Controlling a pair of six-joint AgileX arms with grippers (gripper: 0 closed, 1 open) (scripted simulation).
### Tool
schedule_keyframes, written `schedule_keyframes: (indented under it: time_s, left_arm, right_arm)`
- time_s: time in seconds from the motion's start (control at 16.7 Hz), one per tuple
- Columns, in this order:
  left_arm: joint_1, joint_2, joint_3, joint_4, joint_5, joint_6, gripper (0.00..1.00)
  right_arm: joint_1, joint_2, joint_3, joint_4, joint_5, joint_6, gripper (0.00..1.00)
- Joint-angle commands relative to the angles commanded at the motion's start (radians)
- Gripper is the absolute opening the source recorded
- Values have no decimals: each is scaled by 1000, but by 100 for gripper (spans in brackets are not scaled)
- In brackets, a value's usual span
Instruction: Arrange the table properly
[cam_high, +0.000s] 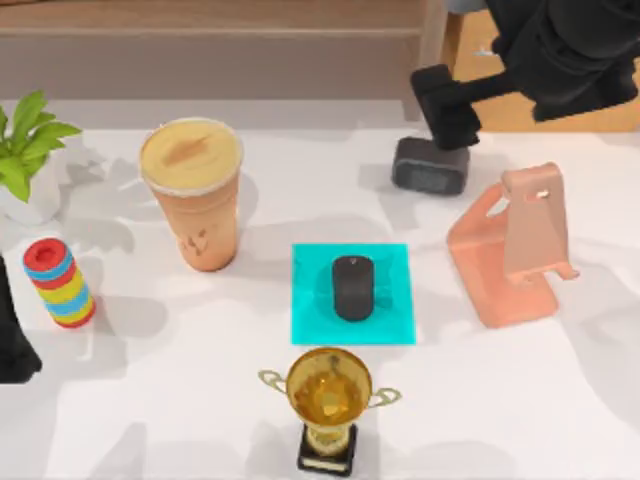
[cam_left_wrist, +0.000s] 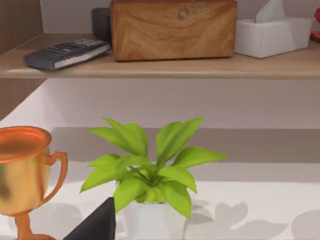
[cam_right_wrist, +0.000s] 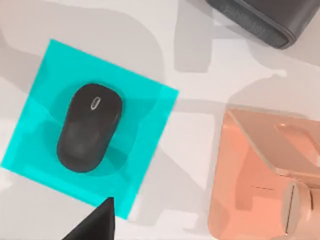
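The white desk (cam_high: 200, 400) spreads under everything, and the cyan mat (cam_high: 353, 294) near its middle serves as the landmark. A black mouse (cam_high: 352, 287) lies on the mat, lengthwise toward the near edge. Left of the mat stands a tall orange cup (cam_high: 194, 190) with a creamy top; farther left is a stack of red, blue and yellow rings (cam_high: 60, 283), and beyond that, at the far left corner, a potted plant (cam_high: 28, 150) in a white pot. Just in front of the mat stands a gold trophy (cam_high: 328, 398) on a black base. Right of the mat sits a salmon-pink phone stand (cam_high: 515, 250), and behind the mat, toward the right, a small dark grey box (cam_high: 431, 166). The right end effector (cam_high: 447, 105) hangs over that box in the top view, holding nothing; how wide it stands I cannot tell. The left arm (cam_high: 12, 335) is parked at the desk's left edge, well left of the mat. The right wrist view gives the mouse (cam_right_wrist: 89, 127), mat (cam_right_wrist: 145, 120), stand (cam_right_wrist: 260, 175) and box (cam_right_wrist: 255, 15) close up from above. The left wrist view adds what the top view lacks: a wooden shelf (cam_left_wrist: 160, 67) behind the plant (cam_left_wrist: 150, 165) carrying a remote (cam_left_wrist: 65, 52), a wooden box (cam_left_wrist: 172, 27) and a tissue box (cam_left_wrist: 272, 32), with the trophy (cam_left_wrist: 22, 175) beside the plant.
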Motion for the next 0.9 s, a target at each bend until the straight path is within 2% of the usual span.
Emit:
schedule_keyframes:
  time_s: [0.48, 0.72, 0.9]
  left_arm:
    - [0, 0, 0, 0, 0, 0, 100]
    - [0, 0, 0, 0, 0, 0, 100]
    - [0, 0, 0, 0, 0, 0, 100]
  right_arm:
    - [-433, -335, -649, 69, -6, -463, 100]
    - [-619, -420, -879, 106, -10, -601, 100]
    - [-679, -444, -942, 119, -12, -641, 100]
